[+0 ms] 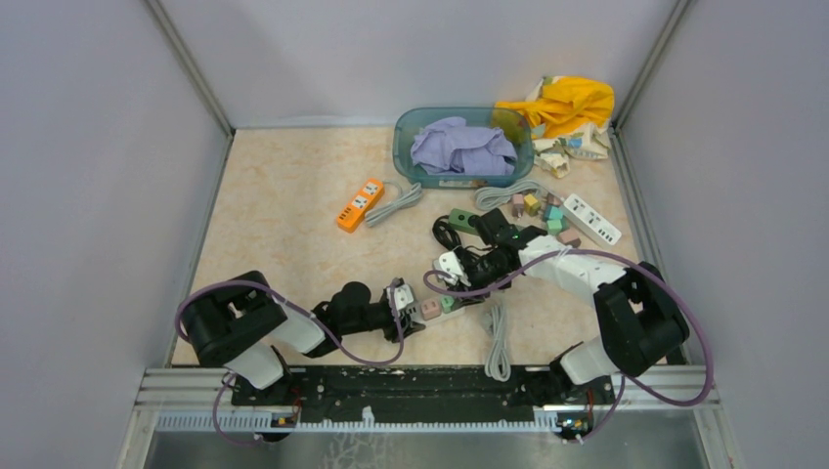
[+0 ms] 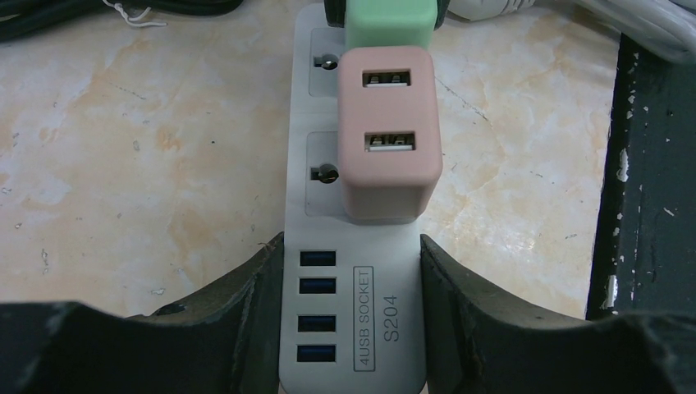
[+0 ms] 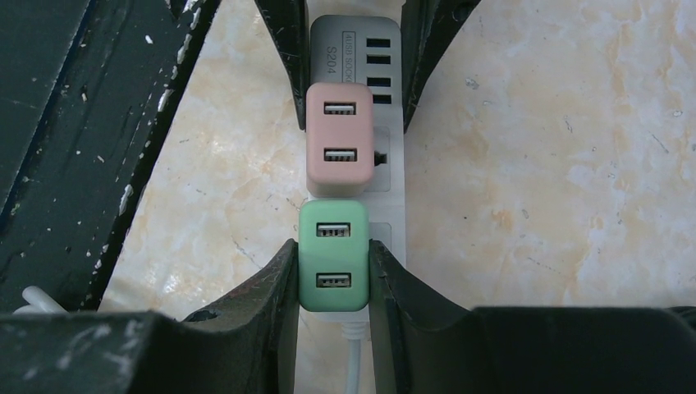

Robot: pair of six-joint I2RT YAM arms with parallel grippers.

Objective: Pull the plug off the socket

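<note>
A white power strip point(image 2: 353, 328) marked "4USB SOCKET S204" lies on the table, also in the top view point(image 1: 437, 309). A pink USB plug point(image 2: 387, 135) and a green USB plug point(image 3: 332, 254) sit in its sockets side by side. My left gripper point(image 2: 353, 316) is shut on the strip's USB end, one finger point(image 2: 246, 312) on each side. My right gripper point(image 3: 332, 275) is shut on the green plug, its fingers point(image 3: 275, 295) pressed against both sides. The pink plug point(image 3: 338, 139) stands just beyond it. The strip's white cord point(image 3: 354, 361) runs out under the right gripper.
An orange power strip point(image 1: 360, 203) lies at mid left. A teal basin point(image 1: 463, 147) with purple cloth stands at the back, yellow cloth point(image 1: 567, 103) beside it. Another white strip point(image 1: 591, 219) and several loose plugs point(image 1: 540, 207) lie at the right. A grey cord point(image 1: 497, 337) lies near the front rail.
</note>
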